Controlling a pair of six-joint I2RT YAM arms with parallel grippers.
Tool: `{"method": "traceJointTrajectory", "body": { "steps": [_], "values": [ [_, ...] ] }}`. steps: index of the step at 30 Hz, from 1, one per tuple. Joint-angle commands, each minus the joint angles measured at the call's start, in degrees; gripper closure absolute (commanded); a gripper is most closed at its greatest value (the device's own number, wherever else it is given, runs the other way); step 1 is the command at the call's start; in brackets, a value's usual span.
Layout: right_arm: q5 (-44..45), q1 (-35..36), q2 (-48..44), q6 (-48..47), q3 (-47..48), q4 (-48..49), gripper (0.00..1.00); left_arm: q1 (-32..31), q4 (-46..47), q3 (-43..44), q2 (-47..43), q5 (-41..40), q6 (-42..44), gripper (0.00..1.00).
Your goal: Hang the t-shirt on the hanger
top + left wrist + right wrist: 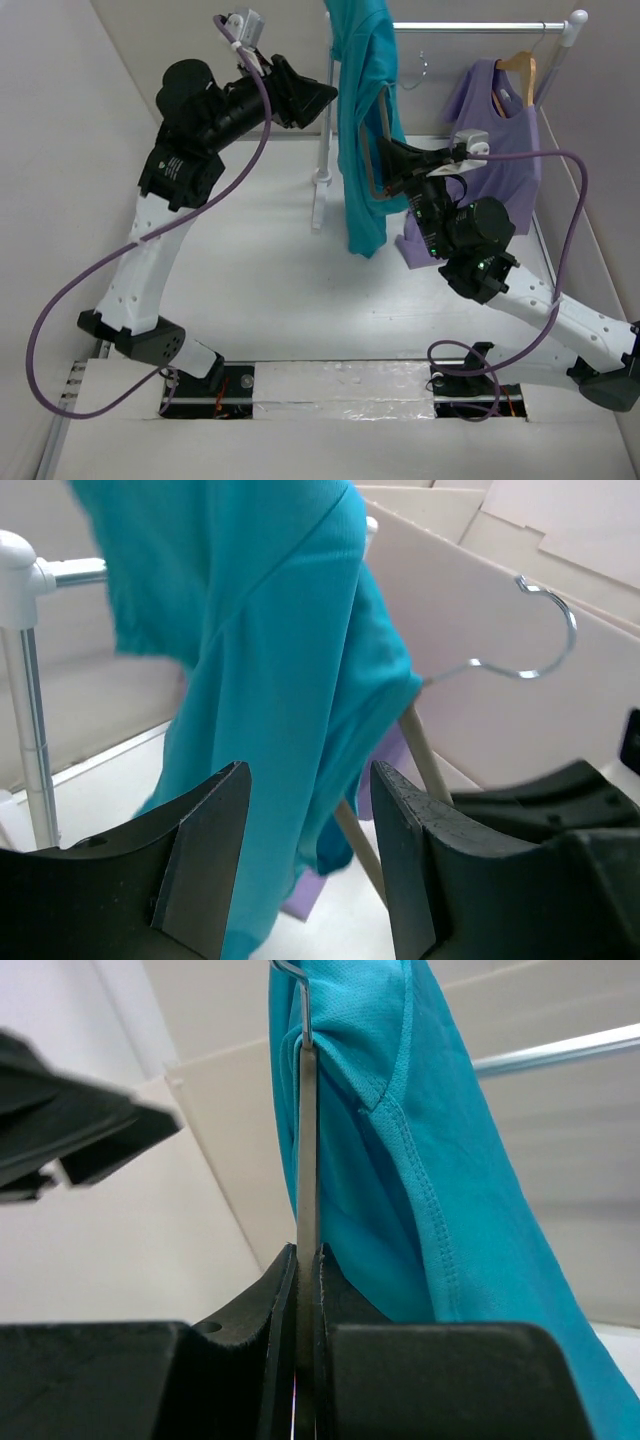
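The teal t-shirt (360, 120) hangs in long folds, draped over the thin grey hanger (308, 1130). The hanger's slim hook (545, 630) sticks out free to the right of the cloth. My right gripper (382, 160) is shut on the hanger's shoulder bar and holds it upright; in the right wrist view the bar is pinched between the fingertips (307, 1255), with the t-shirt (400, 1160) just to its right. My left gripper (325, 95) is raised at the shirt's left side. Its jaws (310, 780) stand open with nothing in them, and the t-shirt (270, 670) hangs a little beyond the gap.
A silver clothes rail (470, 27) runs across the back on a white stand (323, 160). A lilac sleeveless top (495, 150) on a wooden hanger (520, 65) hangs from it at the right. White walls close in the table at left and right.
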Motion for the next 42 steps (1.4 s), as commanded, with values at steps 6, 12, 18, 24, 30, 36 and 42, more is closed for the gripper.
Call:
{"method": "traceJointTrajectory", "body": {
  "steps": [6, 12, 18, 24, 30, 36, 42],
  "values": [
    [-3.72, -0.66, -2.07, 7.54, 2.48, -7.07, 1.00, -0.25, 6.19, 4.15, 7.01, -1.78, -2.43, 0.50],
    [-3.81, -0.66, -3.39, 10.62, 0.90, -10.23, 1.00, -0.25, 7.15, 4.67, 8.42, -6.18, -1.73, 0.46],
    [-5.12, -0.66, -3.57, 11.77, 0.11, -12.26, 1.00, -0.25, 8.73, 6.69, 10.79, -4.52, -1.81, 0.49],
    [-8.46, -0.66, -3.39, 11.24, -1.12, -11.30, 1.00, -0.25, 8.30, 8.89, 12.29, 0.14, -2.78, 1.00],
    [-7.14, -5.58, 1.07, 10.89, 3.16, -7.77, 1.00, -0.25, 2.94, 3.21, 7.91, 2.00, -0.06, 1.00],
    [-12.15, -9.72, 3.64, 12.82, 7.22, -9.62, 1.00, -0.25, 2.84, -5.86, 2.01, -2.05, 4.78, 0.63],
    [-16.90, -11.82, 4.60, 17.56, 8.98, -15.15, 1.00, -0.25, 2.14, -11.40, 2.45, -4.50, 10.57, 0.70]
  ]
}}
